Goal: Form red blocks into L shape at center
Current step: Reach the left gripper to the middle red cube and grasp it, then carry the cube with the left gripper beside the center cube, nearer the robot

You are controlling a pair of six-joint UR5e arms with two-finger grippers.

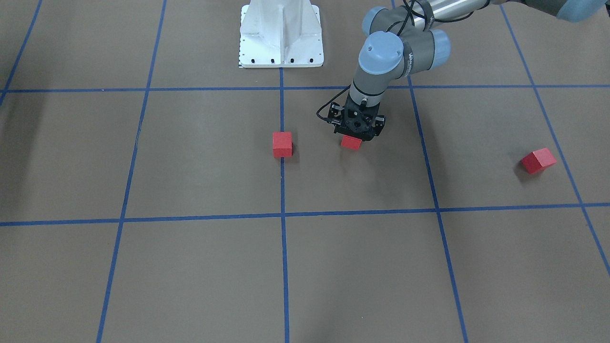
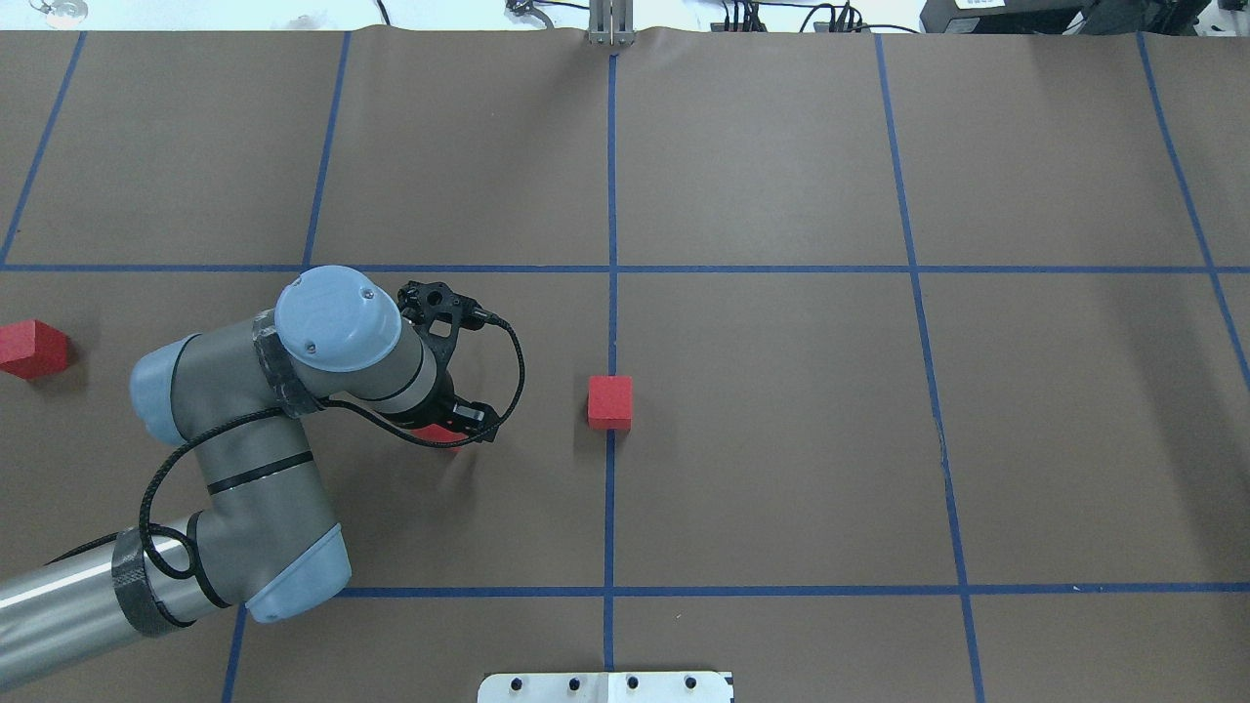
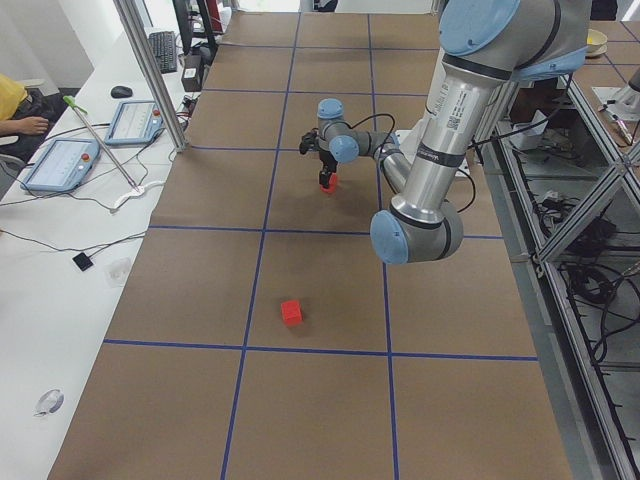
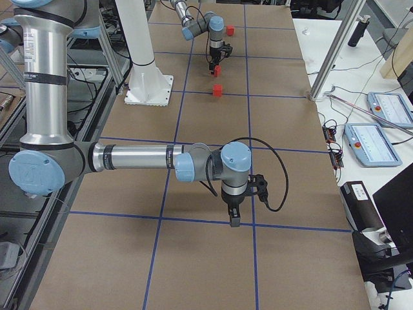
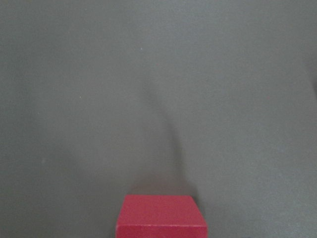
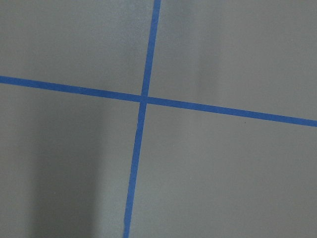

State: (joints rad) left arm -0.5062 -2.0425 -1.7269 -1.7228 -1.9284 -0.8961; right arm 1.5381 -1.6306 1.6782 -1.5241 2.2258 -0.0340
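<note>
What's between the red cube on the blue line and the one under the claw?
Nothing: the front-facing view shows only bare brown floor between the center cube and the second cube under the left gripper.

fwiw the red blocks (image 1: 282, 144) look matte and plain, the brown table cover (image 1: 362, 267) is dull and papery, and the silver arm tube (image 2: 59, 605) has a brushed-metal sheen.
</note>
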